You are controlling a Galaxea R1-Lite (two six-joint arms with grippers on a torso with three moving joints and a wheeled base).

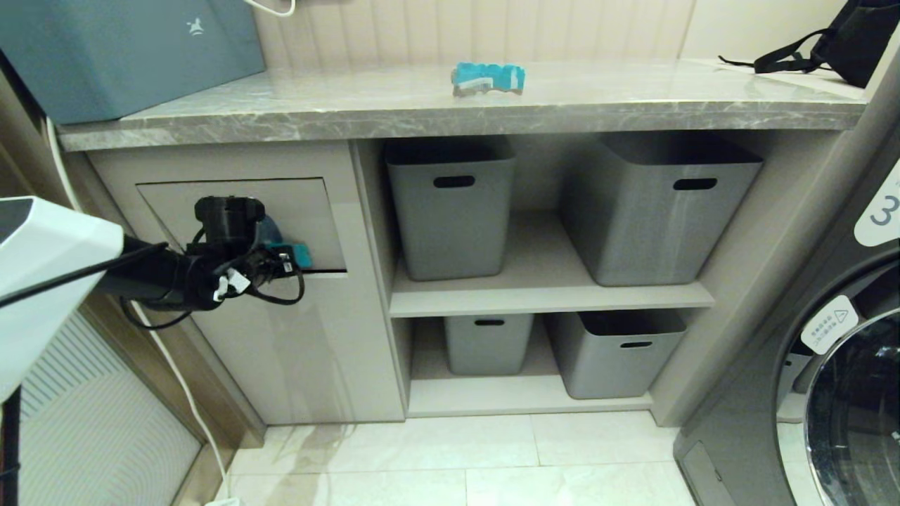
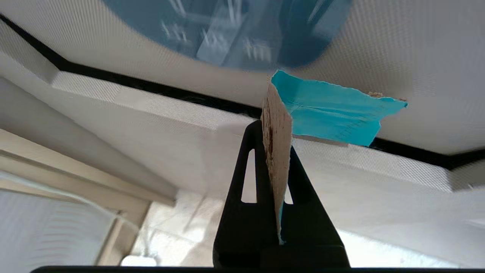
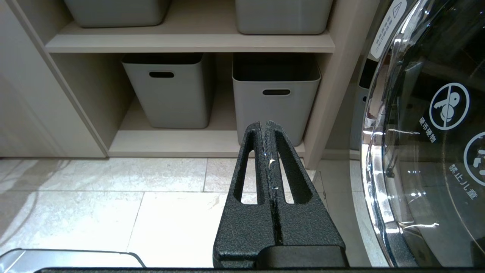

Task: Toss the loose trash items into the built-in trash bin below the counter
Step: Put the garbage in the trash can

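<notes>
Head view: left gripper (image 1: 299, 256) pinches a teal wrapper scrap (image 2: 326, 113) against the bin flap's (image 1: 295, 204) lower edge, arm reaching level.

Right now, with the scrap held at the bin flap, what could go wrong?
1. The left pincer is shut on the teal scrap outside the flap, which looks barely open; released here, it may drop to the floor.
2. Pushing on could crumple the scrap against the flap.
3. A second scrap on the counter could be forgotten.

Head view high, facing counter (image 1: 422, 105), wrist views close, low
</notes>
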